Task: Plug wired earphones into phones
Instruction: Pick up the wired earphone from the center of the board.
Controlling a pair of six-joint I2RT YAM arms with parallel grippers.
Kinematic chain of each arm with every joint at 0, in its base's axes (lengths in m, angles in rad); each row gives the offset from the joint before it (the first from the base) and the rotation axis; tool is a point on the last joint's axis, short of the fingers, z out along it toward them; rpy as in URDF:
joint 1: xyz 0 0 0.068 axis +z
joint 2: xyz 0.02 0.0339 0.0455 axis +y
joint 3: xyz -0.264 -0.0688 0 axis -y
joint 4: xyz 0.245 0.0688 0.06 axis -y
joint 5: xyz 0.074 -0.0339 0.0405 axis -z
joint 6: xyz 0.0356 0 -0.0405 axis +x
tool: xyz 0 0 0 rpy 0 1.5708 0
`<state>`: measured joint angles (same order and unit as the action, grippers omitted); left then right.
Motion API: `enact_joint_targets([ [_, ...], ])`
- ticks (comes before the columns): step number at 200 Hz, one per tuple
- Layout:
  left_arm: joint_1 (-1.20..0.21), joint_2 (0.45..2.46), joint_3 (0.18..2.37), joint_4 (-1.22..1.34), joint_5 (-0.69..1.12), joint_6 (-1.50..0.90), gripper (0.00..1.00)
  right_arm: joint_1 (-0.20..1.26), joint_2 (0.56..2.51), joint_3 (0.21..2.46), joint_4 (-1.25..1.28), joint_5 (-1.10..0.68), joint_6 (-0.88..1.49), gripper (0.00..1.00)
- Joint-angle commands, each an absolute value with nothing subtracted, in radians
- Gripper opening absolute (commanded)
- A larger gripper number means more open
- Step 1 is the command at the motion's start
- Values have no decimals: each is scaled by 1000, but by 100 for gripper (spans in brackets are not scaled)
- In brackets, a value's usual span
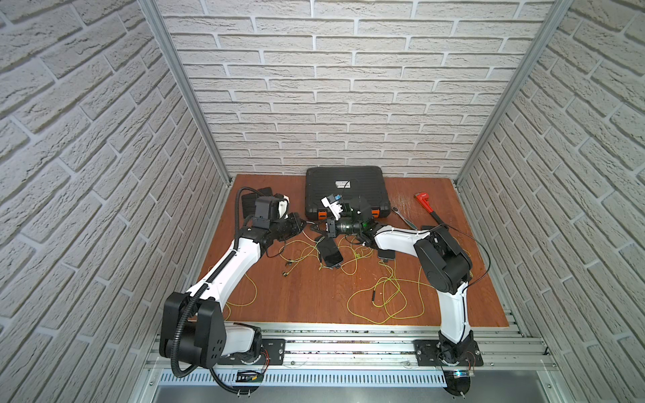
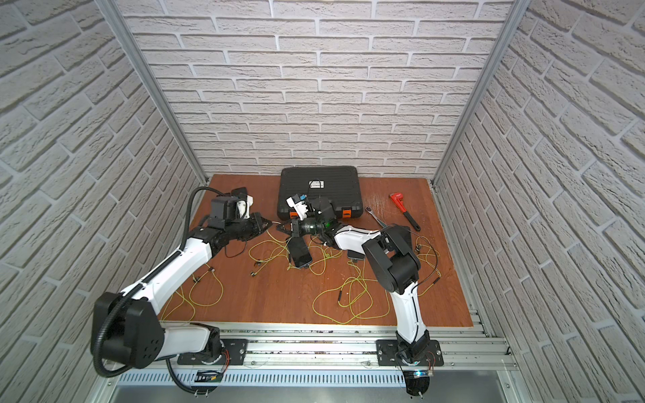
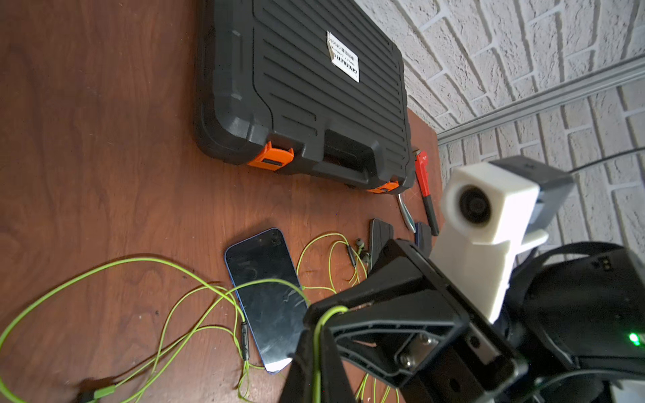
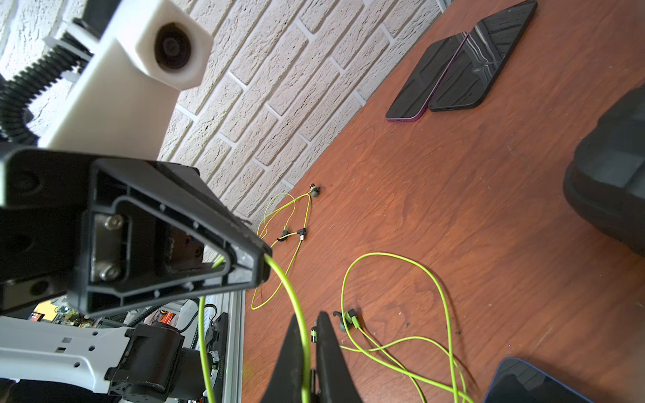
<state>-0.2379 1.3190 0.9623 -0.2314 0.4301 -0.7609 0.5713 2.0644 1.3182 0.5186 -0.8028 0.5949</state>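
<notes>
My two grippers meet tip to tip over the middle of the table, in front of the case. The left gripper [image 3: 316, 336] is shut on a yellow-green earphone cord [image 3: 316, 352] that runs between its fingers. That same cord [image 4: 284, 279] passes into the right gripper [image 4: 309, 326], which is also shut on it. One phone [image 1: 330, 253] lies screen up just below both grippers [image 1: 301, 226] [image 1: 319, 229]. A second phone [image 1: 385, 254] is partly under the right arm. Two more phones [image 4: 422, 80] [image 4: 478, 59] lie side by side at the back left. Other earphones [image 1: 384, 296] lie in loose loops.
A big black case [image 1: 345, 190] with orange latches stands at the back centre. To its right lie a red pipe wrench [image 1: 424, 202] and a silver ratchet [image 1: 403, 216]. Cord loops [image 2: 206, 289] spread under the left arm. An aluminium rail [image 1: 349, 345] borders the front edge.
</notes>
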Motion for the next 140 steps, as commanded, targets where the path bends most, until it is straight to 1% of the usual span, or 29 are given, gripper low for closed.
enact_joint_targets([
  [1, -243, 1306, 962, -136, 446, -748, 8, 568, 2013, 1324, 539, -816, 592, 6],
  [13, -247, 1317, 981, -140, 457, -757, 5, 569, 2015, 1330, 539, -827, 599, 6],
  [22, -248, 1327, 1003, -159, 461, -761, 0, 572, 2015, 1336, 527, -838, 603, 6],
  [29, -249, 1336, 1028, -194, 468, -755, 0, 574, 2015, 1343, 505, -851, 603, 7],
  [33, -249, 1342, 1044, -215, 471, -750, 0, 573, 2014, 1348, 489, -860, 602, 9],
  [50, -250, 1381, 1133, -370, 475, -702, 0, 572, 2004, 1360, 408, -878, 577, 21],
  [63, -254, 1415, 1199, -491, 473, -644, 0, 572, 1991, 1360, 359, -877, 551, 27],
  [94, -270, 1490, 1306, -698, 467, -534, 0, 571, 1985, 1375, 263, -876, 509, 36],
  [100, -273, 1505, 1327, -734, 460, -518, 0, 569, 1950, 1375, 245, -872, 497, 39],
  [140, -303, 1576, 1434, -902, 424, -458, 0, 561, 1900, 1396, 37, -814, 349, 40],
])
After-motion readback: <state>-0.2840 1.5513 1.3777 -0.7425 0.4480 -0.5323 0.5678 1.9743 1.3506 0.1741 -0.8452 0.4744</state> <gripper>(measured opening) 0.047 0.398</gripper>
